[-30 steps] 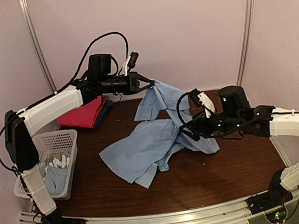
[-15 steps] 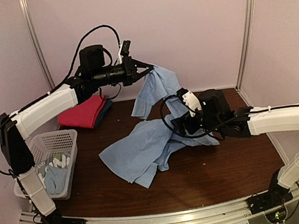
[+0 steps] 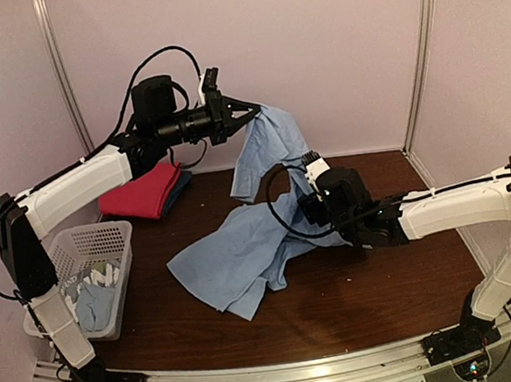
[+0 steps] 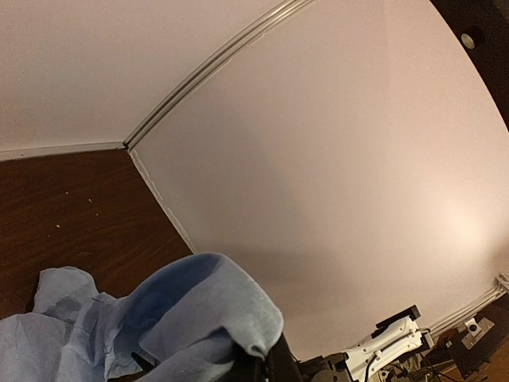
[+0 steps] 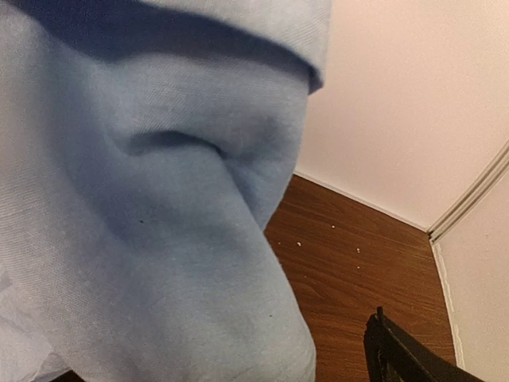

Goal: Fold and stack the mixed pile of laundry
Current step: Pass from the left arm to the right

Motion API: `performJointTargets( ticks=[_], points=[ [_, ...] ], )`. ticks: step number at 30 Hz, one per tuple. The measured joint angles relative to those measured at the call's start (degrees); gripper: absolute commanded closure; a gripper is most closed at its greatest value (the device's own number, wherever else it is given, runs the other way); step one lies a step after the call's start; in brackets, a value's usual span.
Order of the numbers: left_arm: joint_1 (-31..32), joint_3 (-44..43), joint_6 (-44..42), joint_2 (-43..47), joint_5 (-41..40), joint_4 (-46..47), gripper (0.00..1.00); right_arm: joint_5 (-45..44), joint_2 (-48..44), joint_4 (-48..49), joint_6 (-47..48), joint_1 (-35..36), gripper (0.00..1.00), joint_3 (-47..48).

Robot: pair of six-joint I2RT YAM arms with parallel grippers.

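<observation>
Light blue shirt (image 3: 235,254) sprawls over the middle of a dark brown wooden table (image 3: 389,291), boxed in by pale pink walls (image 3: 330,42) with grey strips in the corners. One end of the shirt lies flat and creased on the wood. The other end climbs toward the back wall in a twisted band to my left gripper (image 3: 255,110), whose fingers are clamped on its edge high above the table.

My right gripper (image 3: 305,211) is pushed into the folds partway up the band. From that wrist I see cloth, table, walls and only one dark fingertip, so I cannot tell whether those fingers are pinched or apart.

At the far left a magenta cloth (image 3: 144,193) lies folded. Nearer, at the left edge, a white basket (image 3: 103,239) holds another light blue garment (image 3: 94,304) with white print.

Against a second ago, my left gripper sits higher, the hanging band is longer, and my right gripper has moved toward the back wall.
</observation>
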State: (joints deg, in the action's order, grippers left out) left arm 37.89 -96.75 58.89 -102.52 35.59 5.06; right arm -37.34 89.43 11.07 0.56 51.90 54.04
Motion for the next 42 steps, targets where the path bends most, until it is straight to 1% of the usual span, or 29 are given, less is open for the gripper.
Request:
performJointTargets(
  ticks=[2, 5, 6, 7, 8, 9, 12, 17, 19, 23, 25, 27, 28, 29, 30, 31, 32, 34, 37, 38, 42],
  points=[
    [-0.1, 0.0, 0.3, 0.0, 0.0, 0.0, 1.00, -2.9, -0.3, 0.3, 0.9, 0.5, 0.22, 0.0],
    [-0.3, 0.0, 0.8, 0.0, -0.1, 0.0, 1.00, -5.4, -2.1, 0.5, 2.4, 0.7, 0.38, -0.2],
    [-0.5, 0.0, 0.9, 0.0, -0.1, 0.0, 1.00, -6.0, -3.2, 0.7, 2.9, 0.7, 0.53, -0.5],
    [-0.8, 0.0, 1.1, 0.1, -0.2, 0.0, 1.00, -6.1, -4.3, 0.8, 3.5, 0.7, 0.65, -0.8],
    [-1.0, 0.0, 1.3, 0.2, -0.2, 0.0, 1.00, -6.3, -5.7, 0.9, 3.9, 0.7, 0.81, -1.1],
    [-1.2, 0.0, 1.6, 0.4, -0.2, 0.0, 1.00, -6.2, -7.1, 1.2, 4.3, 0.6, 0.99, -1.5],
    [-1.7, 0.0, 2.2, 0.7, 0.0, 0.9, 1.00, -5.6, -9.6, 2.2, 5.1, -0.2, 1.00, -1.8],
    [-1.8, 0.0, 2.1, 0.8, 0.7, 1.3, 1.00, -2.0, -10.4, 1.8, 5.8, -1.6, 1.00, -1.8],
    [-1.8, 0.9, 0.7, 1.7, 0.7, 1.1, 1.00, 1.1, -11.7, 0.3, 5.2, -2.5, 1.00, -1.8],
    [-0.7, 8.1, -6.2, 7.9, 2.0, 1.2, 1.00, 7.4, -16.2, -3.2, 3.0, -5.7, 1.00, -0.2],
    [1.9, 11.8, -13.3, 12.0, 2.2, 0.0, 0.85, 11.4, -18.6, -4.8, 1.0, -8.1, 1.00, 1.9],
    [7.8, 13.4, -24.0, 15.3, 1.2, -4.6, 0.77, 15.0, -20.0, -5.6, -0.6, -9.8, 1.00, 4.0],
    [12.2, 13.8, -30.5, 16.6, 0.7, -7.9, 0.66, 16.4, -20.3, -5.7, -1.1, -10.4, 1.00, 4.7],
    [14.9, 14.6, -34.6, 17.3, 0.4, -9.3, 0.53, 17.9, -20.7, -5.8, -1.7, -11.0, 1.00, 5.3],
    [17.7, 16.6, -38.5, 18.2, 0.0, -10.4, 0.47, 19.4, -21.0, -6.1, -2.4, -11.2, 1.00, 5.6],
    [19.1, 20.0, -41.0, 19.6, -0.1, -10.7, 0.46, 20.7, -21.2, -6.4, -2.9, -11.2, 1.00, 5.7],
    [19.1, 24.5, -42.4, 21.4, -1.0, -10.7, 0.46, 21.9, -21.4, -6.9, -3.6, -11.2, 1.00, 5.7],
    [16.0, 32.9, -43.0, 24.0, -4.9, -11.1, 0.46, 24.0, -21.5, -8.0, -4.4, -11.3, 1.00, 5.7],
    [11.4, 44.5, -42.2, 25.7, -15.8, -11.2, 0.44, 26.1, -21.9, -9.2, -5.3, -11.4, 1.00, 5.7],
    [10.9, 47.6, -41.6, 25.7, -18.8, -11.2, 0.45, 26.6, -22.0, -9.6, -5.5, -11.5, 1.00, 5.7],
    [11.9, 56.2, -39.9, 25.7, -25.7, -11.5, 0.45, 27.9, -22.9, -10.7, -5.9, -11.8, 1.00, 5.7]
  ],
)
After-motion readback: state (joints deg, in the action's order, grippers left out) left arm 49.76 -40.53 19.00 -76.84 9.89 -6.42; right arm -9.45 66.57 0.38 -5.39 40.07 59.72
